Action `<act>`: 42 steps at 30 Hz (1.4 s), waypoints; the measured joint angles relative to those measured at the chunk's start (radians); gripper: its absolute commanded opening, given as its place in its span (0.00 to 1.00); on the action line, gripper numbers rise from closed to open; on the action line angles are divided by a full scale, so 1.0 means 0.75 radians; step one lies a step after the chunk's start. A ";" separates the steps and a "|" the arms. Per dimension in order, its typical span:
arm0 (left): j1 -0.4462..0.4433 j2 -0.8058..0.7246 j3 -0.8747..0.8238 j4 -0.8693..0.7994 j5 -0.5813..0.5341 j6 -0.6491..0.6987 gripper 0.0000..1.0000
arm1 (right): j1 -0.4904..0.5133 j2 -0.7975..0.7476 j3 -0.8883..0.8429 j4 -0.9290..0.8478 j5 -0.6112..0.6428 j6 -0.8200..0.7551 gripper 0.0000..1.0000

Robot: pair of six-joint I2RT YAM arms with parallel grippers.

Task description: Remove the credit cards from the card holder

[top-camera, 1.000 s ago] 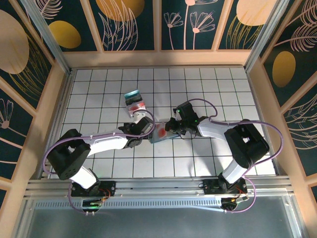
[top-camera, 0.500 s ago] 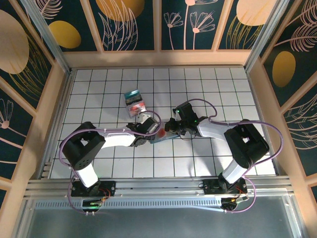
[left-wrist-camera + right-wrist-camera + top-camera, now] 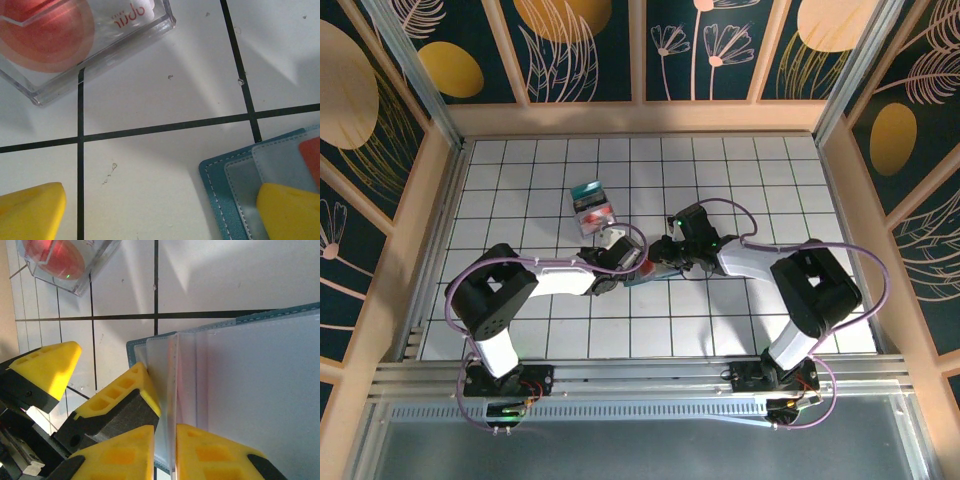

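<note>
Card holder [image 3: 250,390] lies open at the middle of the tabletop [image 3: 520,170], between your arms. Left end effector [image 3: 160,210] is spread wide, one finger pressing the holder's corner. Right end effector [image 3: 165,450] seems pinched on a clear pocket leaf. Pull now and the whole holder may drag, because only that corner is pinned; the red card [image 3: 311,155] could stay pocketed.

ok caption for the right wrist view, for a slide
right gripper straddling a clear pocket edge of the open card holder, left gripper open at its corner
</note>
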 measured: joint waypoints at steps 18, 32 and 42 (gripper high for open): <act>0.000 -0.002 -0.015 0.020 -0.011 -0.021 0.99 | 0.004 0.055 0.022 -0.024 0.046 -0.007 0.03; -0.006 -0.005 -0.022 0.025 -0.041 -0.025 0.99 | 0.011 0.001 0.039 -0.143 0.161 -0.053 0.02; -0.006 -0.002 -0.010 0.010 -0.047 -0.012 0.99 | 0.011 -0.055 0.045 -0.212 0.222 -0.086 0.01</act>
